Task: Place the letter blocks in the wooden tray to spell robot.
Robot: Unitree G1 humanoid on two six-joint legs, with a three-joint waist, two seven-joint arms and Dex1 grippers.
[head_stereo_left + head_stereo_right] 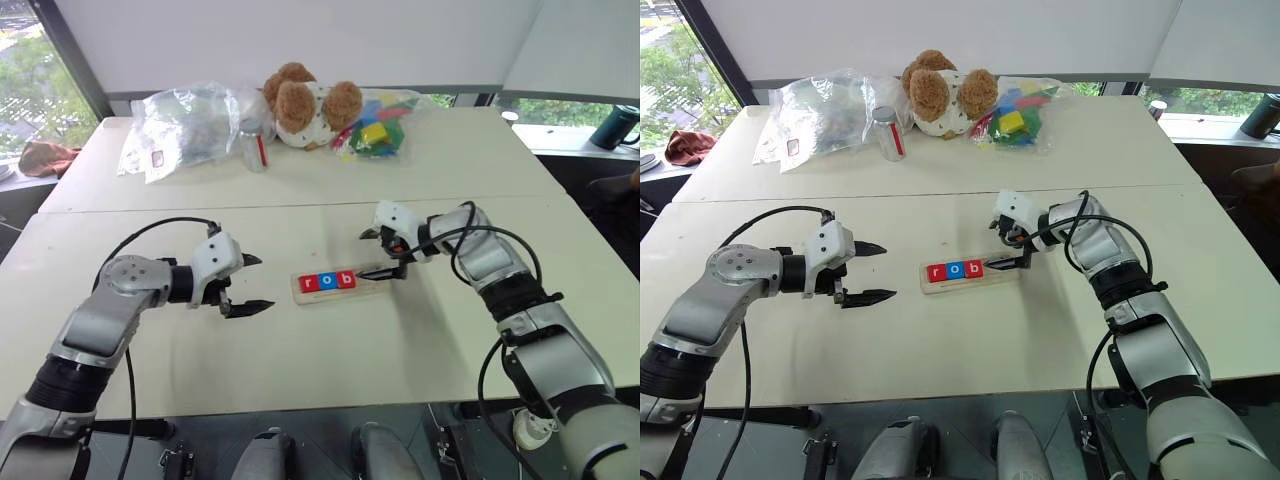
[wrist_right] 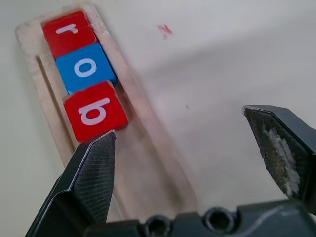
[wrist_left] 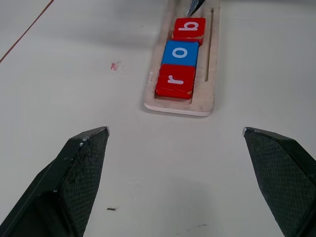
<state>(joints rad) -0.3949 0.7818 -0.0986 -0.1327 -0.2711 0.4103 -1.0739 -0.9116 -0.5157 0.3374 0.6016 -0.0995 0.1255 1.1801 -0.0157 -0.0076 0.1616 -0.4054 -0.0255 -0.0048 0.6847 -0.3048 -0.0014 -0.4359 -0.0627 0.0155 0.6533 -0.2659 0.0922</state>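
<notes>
Centrally on the white counter (image 1: 300, 360) lies the wooden tray (image 1: 340, 284), holding three letter blocks: a red "r" (image 1: 308, 284), a blue "o" (image 1: 326, 282) and a red "b" (image 1: 345, 279), side by side at its left end. Its right part is bare. Just above that bare end, the right pincer (image 1: 384, 254) hangs with fingers wide and nothing held. Well left of the tray, the left pincer (image 1: 250, 285) is also wide and unloaded.
</notes>
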